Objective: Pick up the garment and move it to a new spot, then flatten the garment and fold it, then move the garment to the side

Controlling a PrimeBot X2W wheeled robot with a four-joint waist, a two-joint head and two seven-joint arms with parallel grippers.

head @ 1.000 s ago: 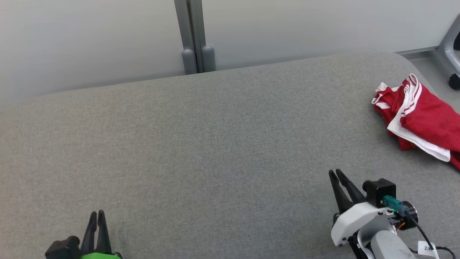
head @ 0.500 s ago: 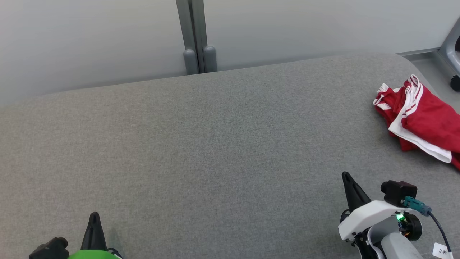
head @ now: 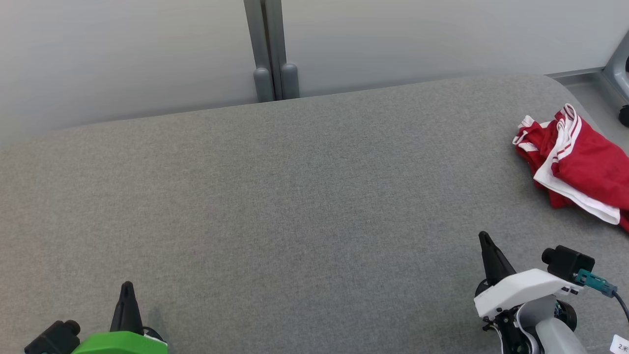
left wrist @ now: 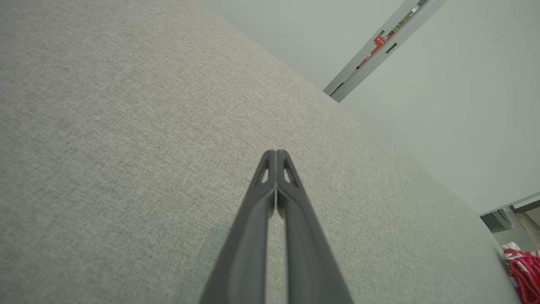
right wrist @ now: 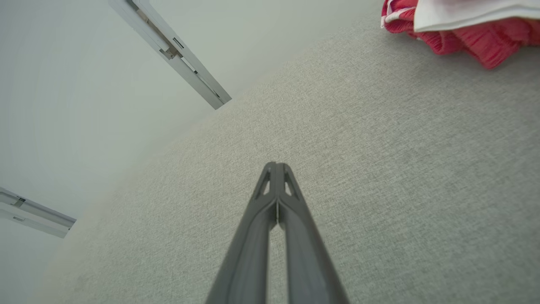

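Note:
A crumpled red garment (head: pixel 585 164) with white trim lies at the far right edge of the grey table (head: pixel 295 206). It also peeks in at the top right of the right wrist view (right wrist: pixel 460 25) and as a small red patch in the left wrist view (left wrist: pixel 525 270). My right gripper (head: pixel 485 239) hovers at the lower right, shut and empty, well short of the garment. My left gripper (head: pixel 127 286) sits at the lower left, also shut on nothing. Both wrist views show the fingertips pressed together (left wrist: pixel 276 154) (right wrist: pixel 276 166).
A pale wall with a grey vertical post (head: pixel 269 49) stands behind the table. A grey chair base with a wheel (head: pixel 620 73) stands on the floor past the table's right end.
Both grippers went from slightly open to shut. The right gripper drifted a little to the right, and the left one stayed near the bottom edge. The camera shifted slightly.

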